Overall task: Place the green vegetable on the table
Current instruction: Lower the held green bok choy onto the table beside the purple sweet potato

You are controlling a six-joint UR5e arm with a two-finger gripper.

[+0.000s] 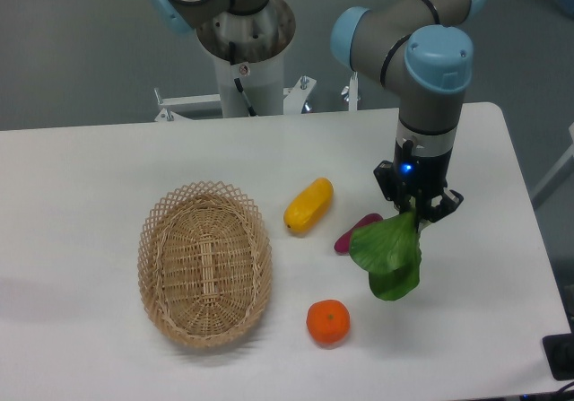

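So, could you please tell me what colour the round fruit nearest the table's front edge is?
The small round fruit is orange, clear in the fixed camera view.

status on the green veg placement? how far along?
Not finished yet. Done so far: the pincer is shut on the green vegetable and the basket is empty. In hand: the vegetable hangs by its stem, leaves drooping over the table right of the purple piece; whether the leaf tips touch the surface is unclear. Left: lower it if needed, release, pull away.
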